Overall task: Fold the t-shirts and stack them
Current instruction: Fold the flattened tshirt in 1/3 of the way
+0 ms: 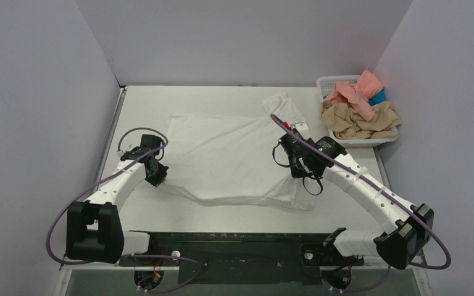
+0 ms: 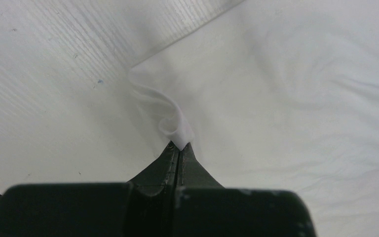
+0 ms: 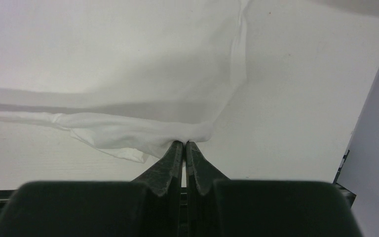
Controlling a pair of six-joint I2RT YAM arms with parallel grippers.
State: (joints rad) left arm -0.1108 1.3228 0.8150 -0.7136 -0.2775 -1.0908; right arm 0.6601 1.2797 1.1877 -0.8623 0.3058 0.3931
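Note:
A white t-shirt [image 1: 228, 154] lies spread on the table, print not visible. My left gripper [image 1: 155, 172] is shut on its near left edge; in the left wrist view a small fold of white t-shirt cloth [image 2: 177, 129] is pinched at the gripper's tips [image 2: 179, 146]. My right gripper [image 1: 297, 168] is shut on the shirt's near right part; in the right wrist view the white t-shirt cloth [image 3: 143, 129] bunches at the gripper's tips [image 3: 184, 143] and is lifted off the table. Salmon-pink [image 1: 358, 92], tan [image 1: 361, 120] and blue [image 1: 378, 97] t-shirts are piled in the basket.
A white lattice basket [image 1: 332, 83] stands at the back right by the right wall. Grey walls enclose the table on left, back and right. The black base rail [image 1: 234, 250] runs along the near edge. The bare table [image 1: 154, 102] shows behind the shirt.

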